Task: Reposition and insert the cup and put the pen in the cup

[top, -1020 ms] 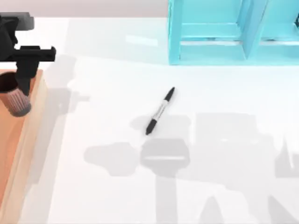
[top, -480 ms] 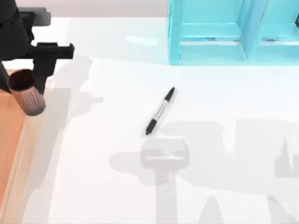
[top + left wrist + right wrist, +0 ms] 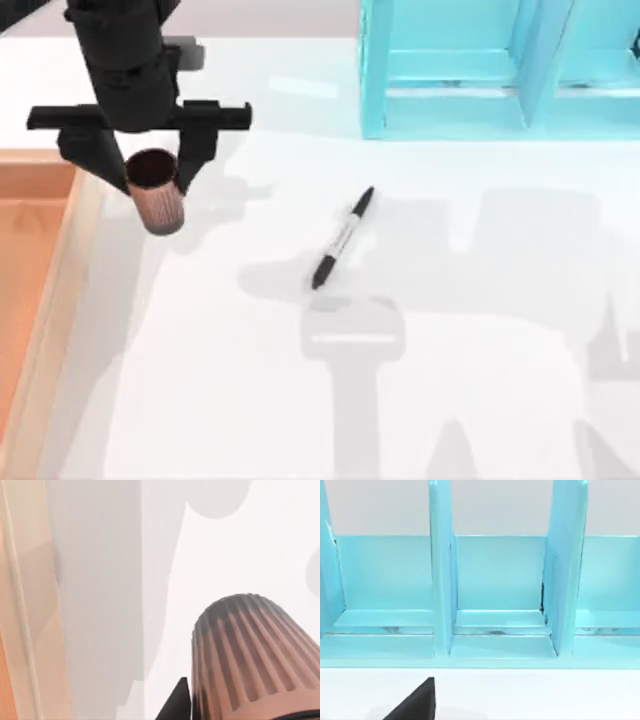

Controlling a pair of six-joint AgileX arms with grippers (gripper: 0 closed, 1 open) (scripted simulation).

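My left gripper [image 3: 140, 170] is shut on the cup [image 3: 156, 192], a small reddish-brown ribbed cylinder with a dark inside, held above the white table near its back left. The left wrist view shows the cup [image 3: 247, 657] close up, its ribbed side over the white surface. The pen [image 3: 342, 238], black at both ends with a grey-white barrel, lies diagonally on the table's middle, to the right of the cup and apart from it. A dark fingertip [image 3: 415, 702] of my right gripper shows in the right wrist view, facing the shelf.
An orange wooden tray [image 3: 30, 260] lies along the left edge of the table. A light blue shelf unit [image 3: 470, 70] with upright dividers [image 3: 440, 570] stands at the back right. Open white table surface lies in front of the pen.
My left arm has carried the cup rightward, from over the orange tray to over the white table. The pen has not moved.
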